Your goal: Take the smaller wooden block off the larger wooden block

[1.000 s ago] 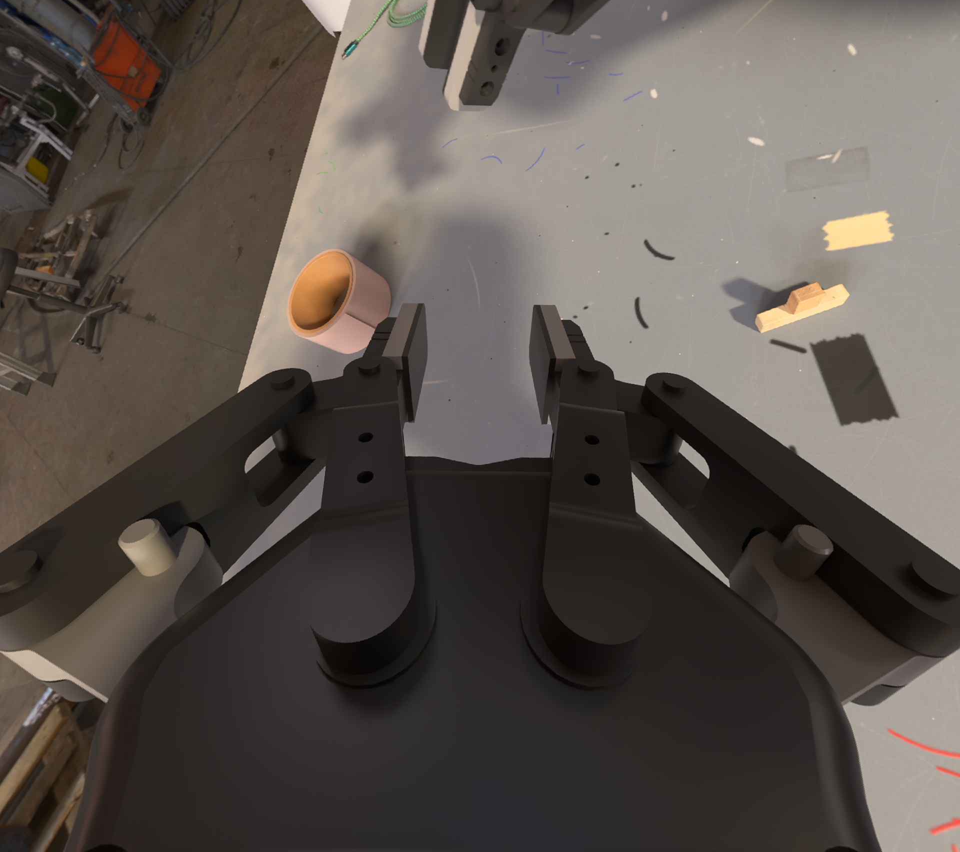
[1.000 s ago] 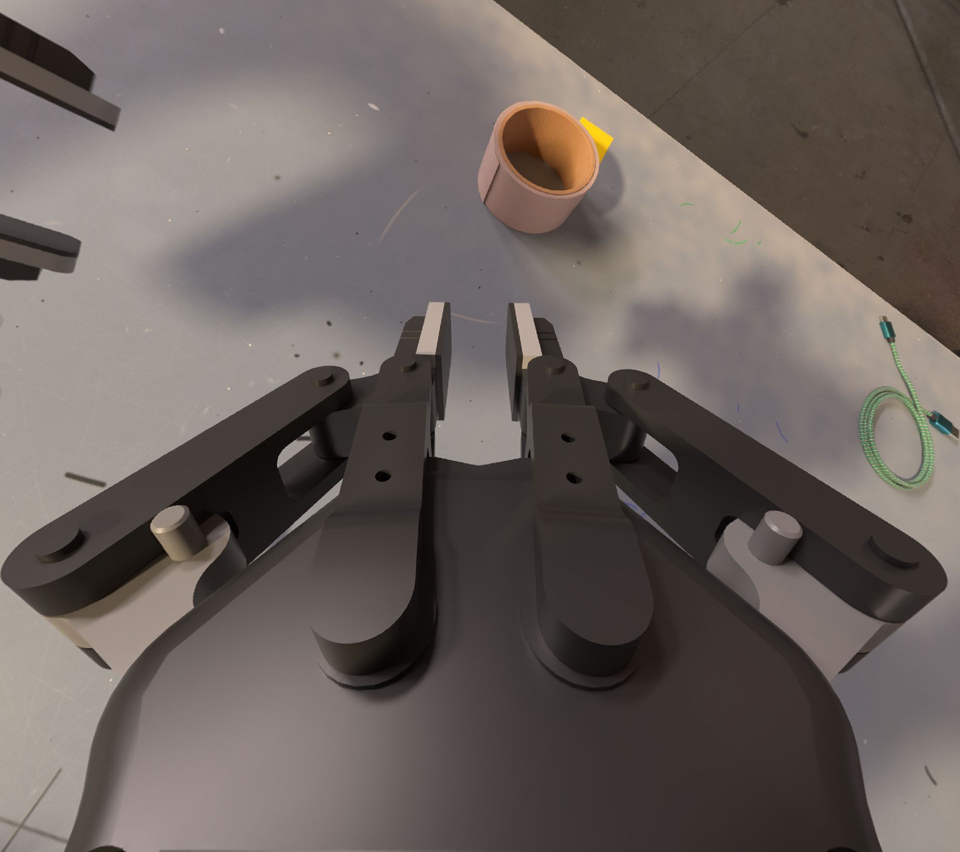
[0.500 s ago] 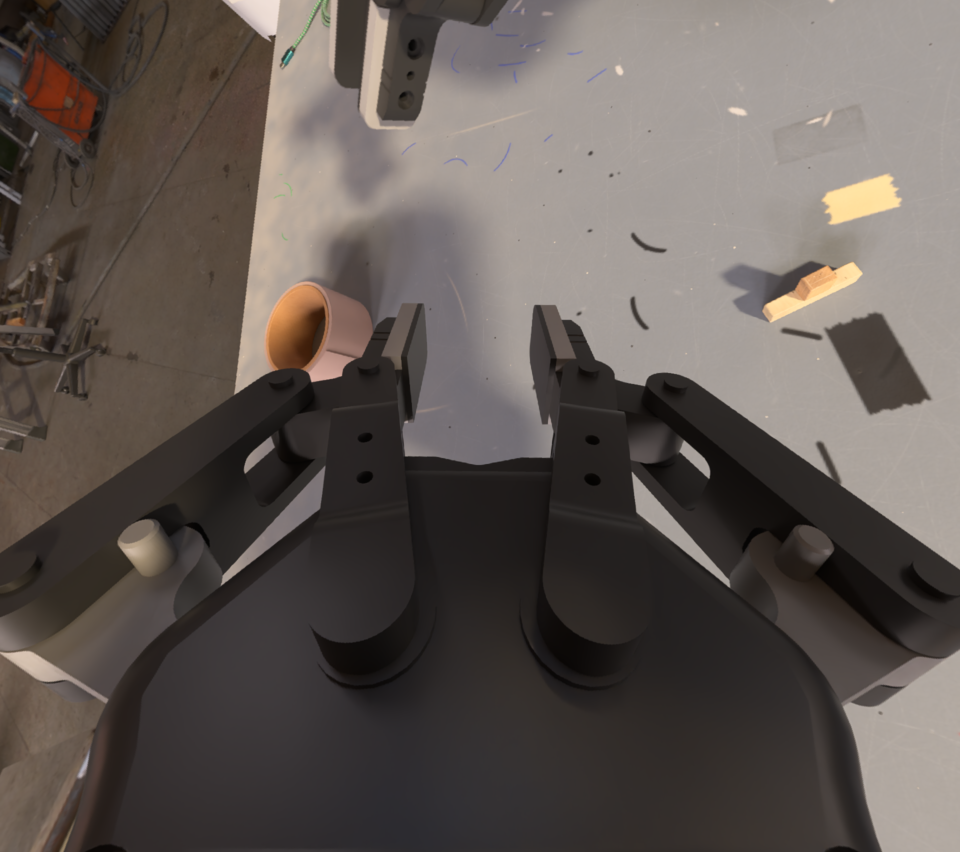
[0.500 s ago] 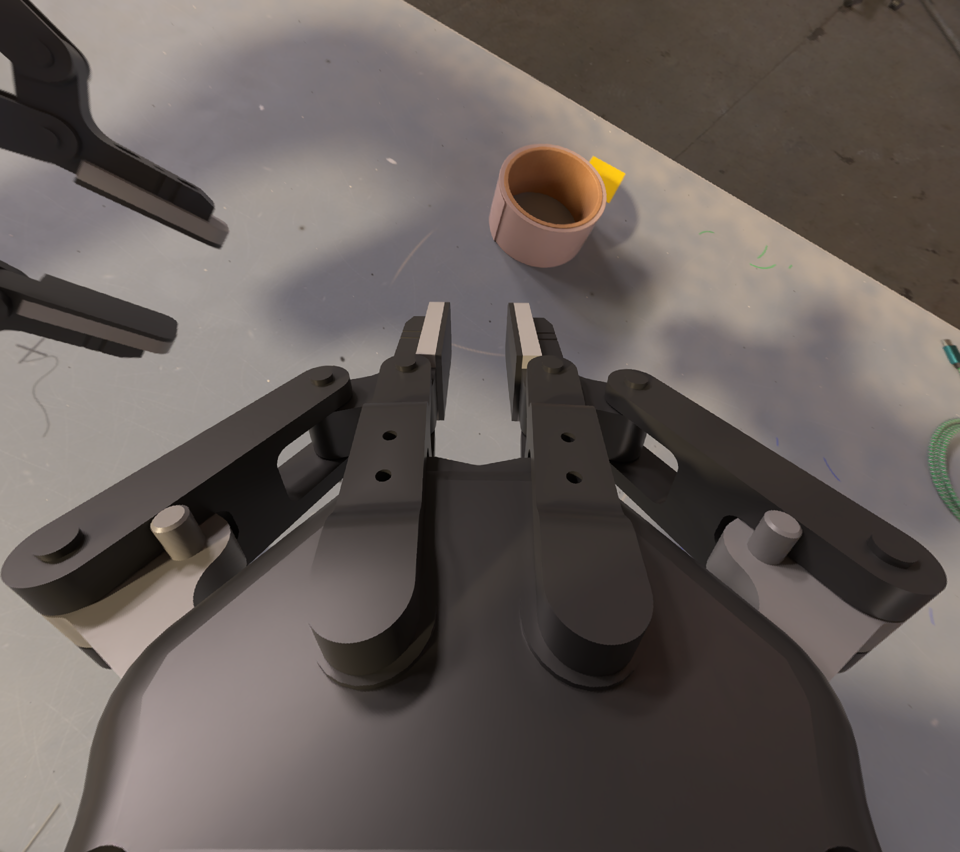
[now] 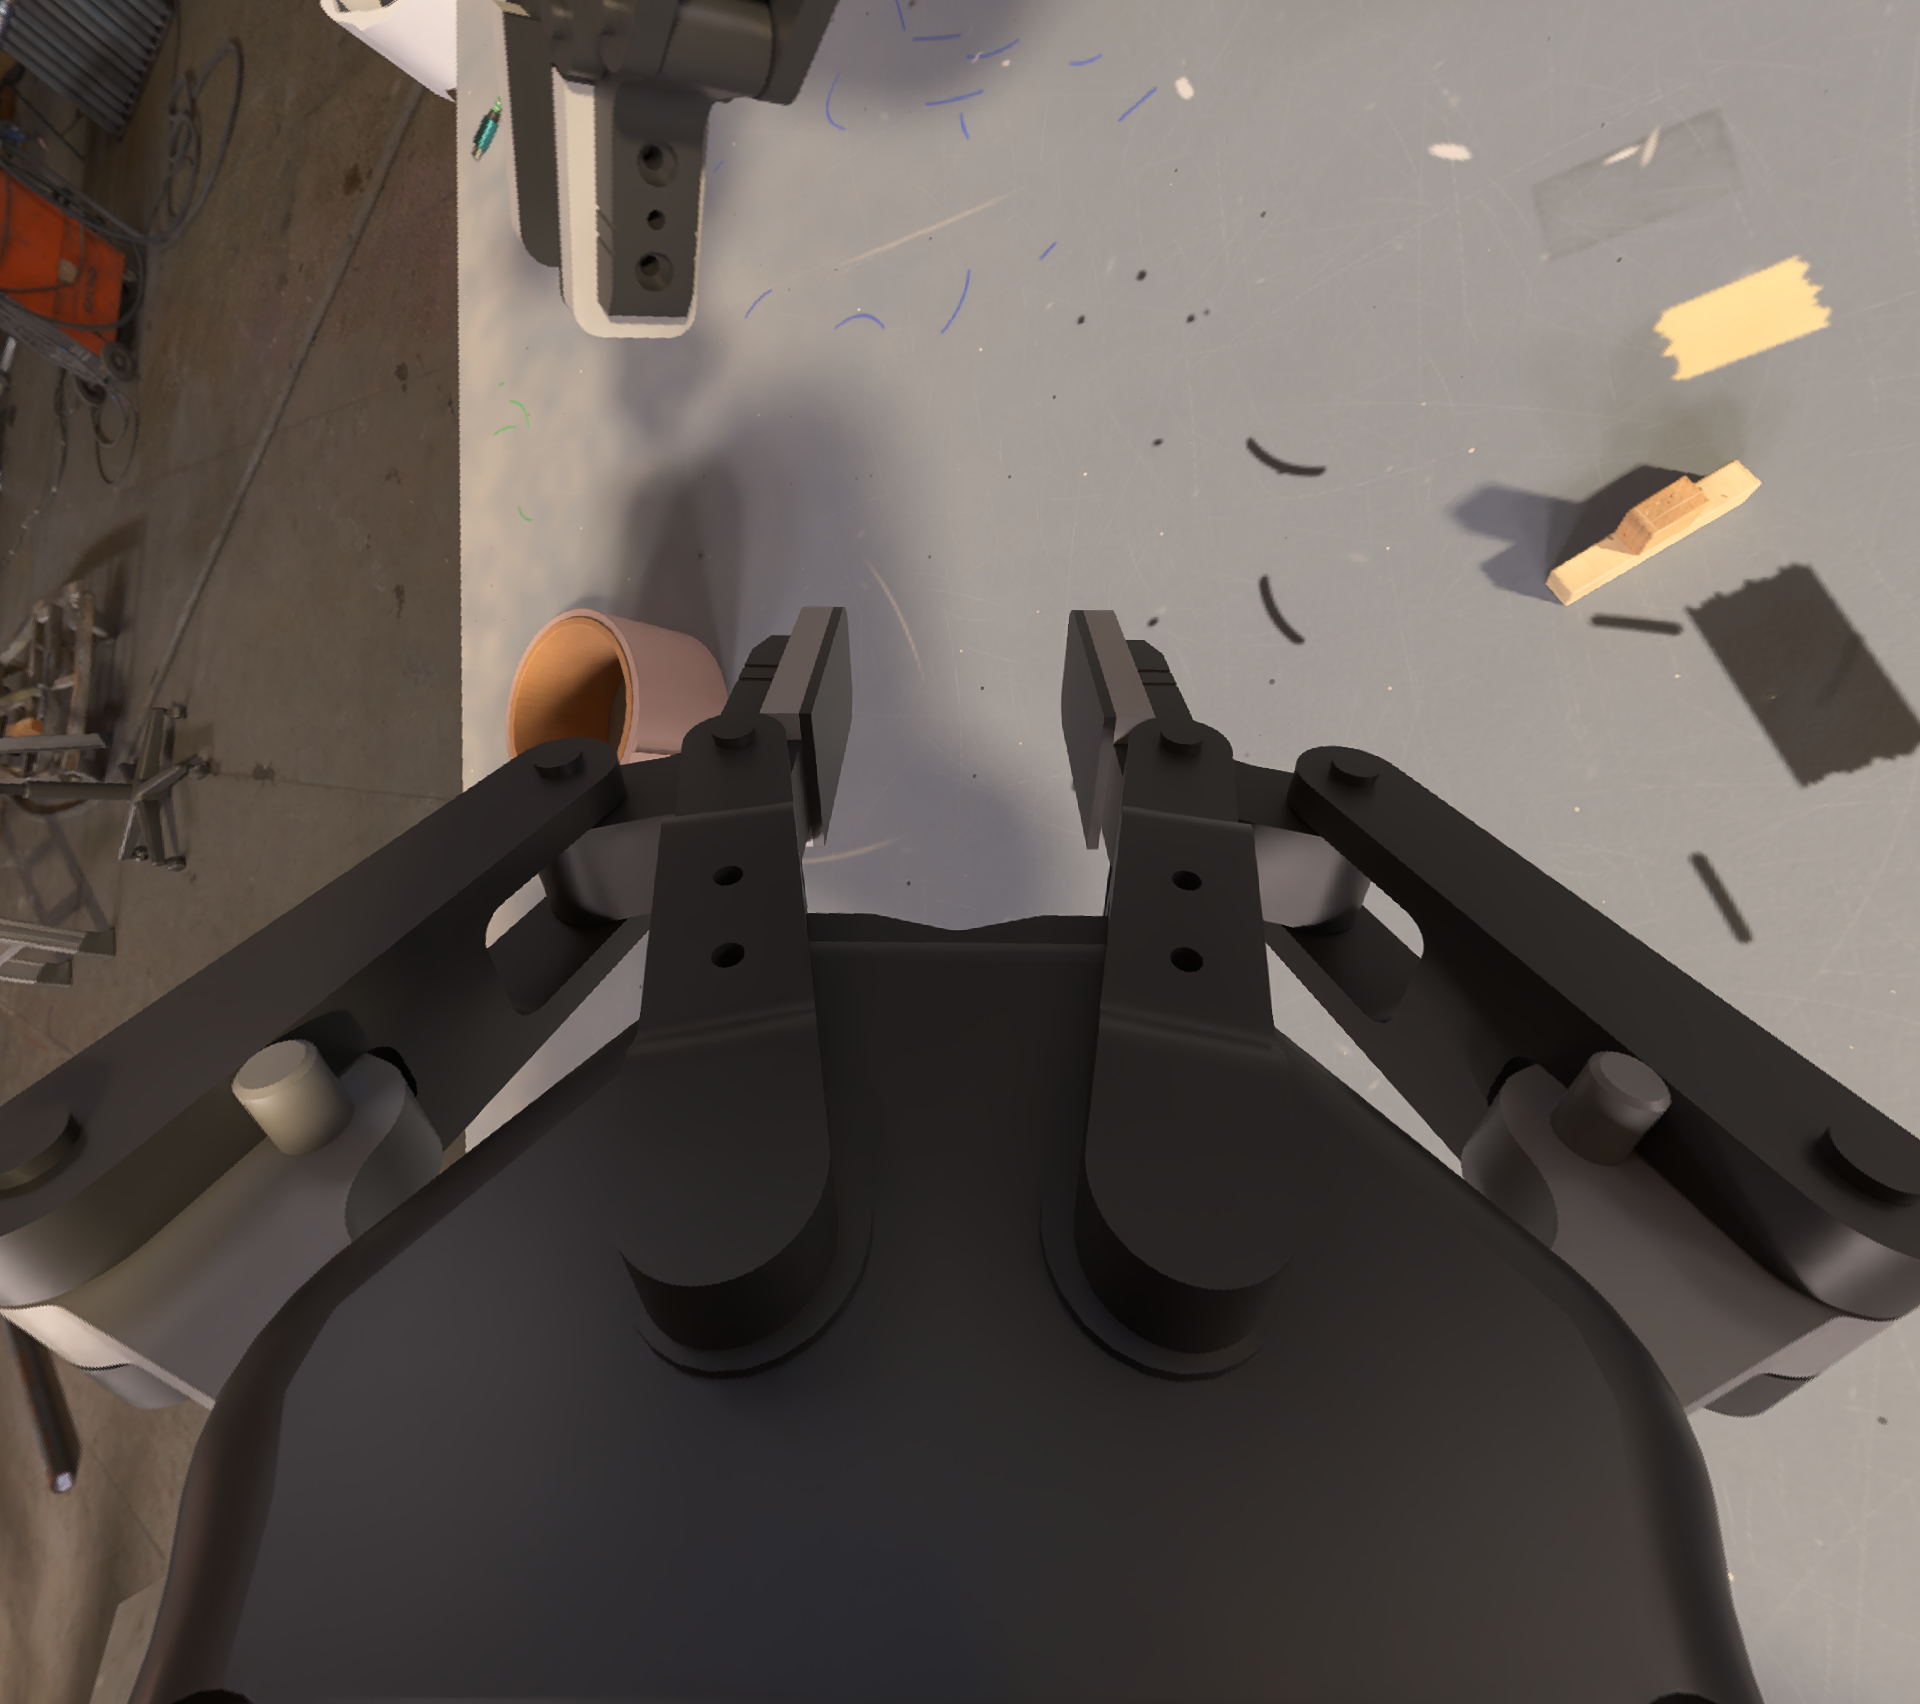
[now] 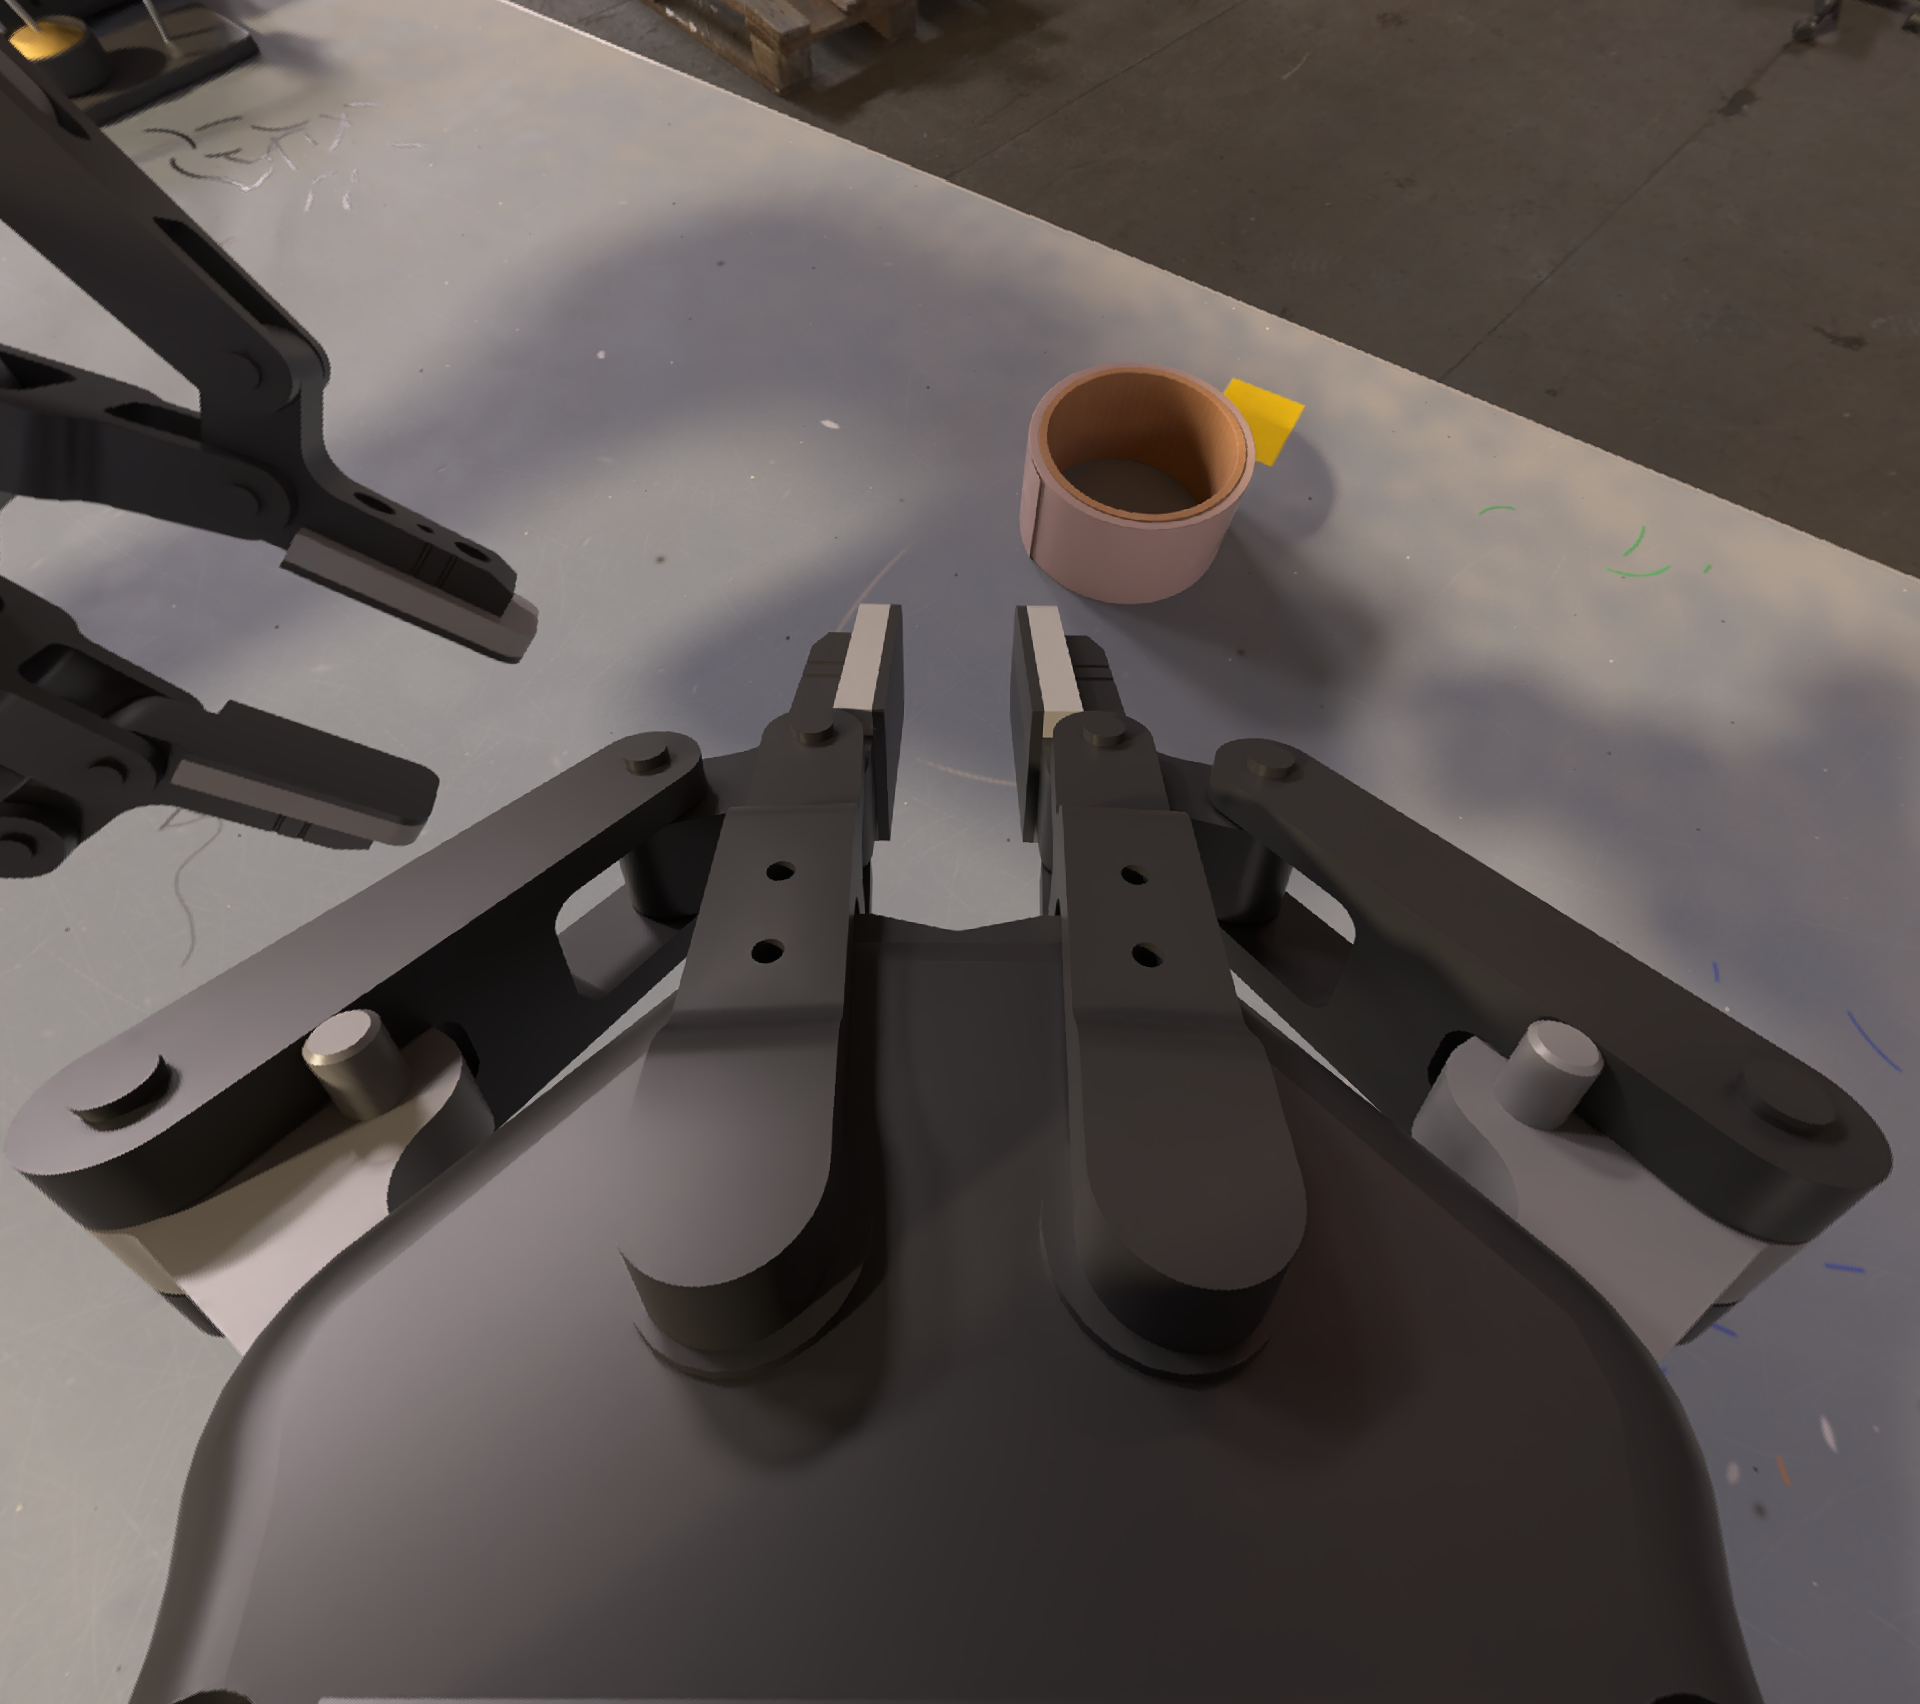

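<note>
In the left wrist view a small wooden block (image 5: 1664,514) sits on top of a larger flat wooden block (image 5: 1590,576), which lies on the grey table to the far right. My left gripper (image 5: 956,646) is open and empty, well to the left of the blocks. It also shows in the right wrist view (image 6: 416,688). My right gripper (image 6: 956,646) has its fingers parted with nothing between them. One of its fingers (image 5: 623,252) hangs at the top left of the left wrist view. The blocks are out of the right wrist view.
A pink tape roll (image 6: 1138,491) stands near the table edge with a flat yellow piece (image 6: 1265,420) behind it; the roll also shows by my left finger (image 5: 613,688). A masking tape strip (image 5: 1740,329) and a dark patch (image 5: 1808,678) lie near the blocks. A soldering stand (image 6: 62,23) is far left.
The right gripper has pulled back and tilted up, so the tape roll slid right in its view and the left gripper came in from the left. Neither gripper's opening has changed.
</note>
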Robot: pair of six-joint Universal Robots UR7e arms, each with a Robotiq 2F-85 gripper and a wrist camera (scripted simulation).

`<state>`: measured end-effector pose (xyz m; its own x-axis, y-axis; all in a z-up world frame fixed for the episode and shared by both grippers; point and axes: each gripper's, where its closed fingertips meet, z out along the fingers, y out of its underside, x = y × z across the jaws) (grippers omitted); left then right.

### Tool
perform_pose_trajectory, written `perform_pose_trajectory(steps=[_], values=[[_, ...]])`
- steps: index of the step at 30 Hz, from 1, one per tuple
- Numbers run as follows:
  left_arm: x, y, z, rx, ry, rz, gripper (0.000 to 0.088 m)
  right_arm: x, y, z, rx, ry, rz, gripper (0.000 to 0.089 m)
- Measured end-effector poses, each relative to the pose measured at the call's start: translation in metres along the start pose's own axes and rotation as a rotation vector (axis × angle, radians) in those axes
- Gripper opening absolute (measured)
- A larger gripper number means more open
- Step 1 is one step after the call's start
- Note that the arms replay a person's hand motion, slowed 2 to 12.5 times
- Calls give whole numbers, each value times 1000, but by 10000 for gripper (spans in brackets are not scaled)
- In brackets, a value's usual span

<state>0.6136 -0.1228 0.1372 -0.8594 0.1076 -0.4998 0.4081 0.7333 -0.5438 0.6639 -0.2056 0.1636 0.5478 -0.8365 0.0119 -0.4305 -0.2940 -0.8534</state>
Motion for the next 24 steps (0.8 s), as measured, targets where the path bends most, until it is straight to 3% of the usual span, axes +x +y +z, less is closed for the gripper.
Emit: perform_pose_trajectory(steps=[18,24], values=[[17,-10,9,42,119,91,362,5,-3,10,38,-21,37,190],[30,-18,10,79,182,162,347,5,-4,10,41,-16,34,190]])
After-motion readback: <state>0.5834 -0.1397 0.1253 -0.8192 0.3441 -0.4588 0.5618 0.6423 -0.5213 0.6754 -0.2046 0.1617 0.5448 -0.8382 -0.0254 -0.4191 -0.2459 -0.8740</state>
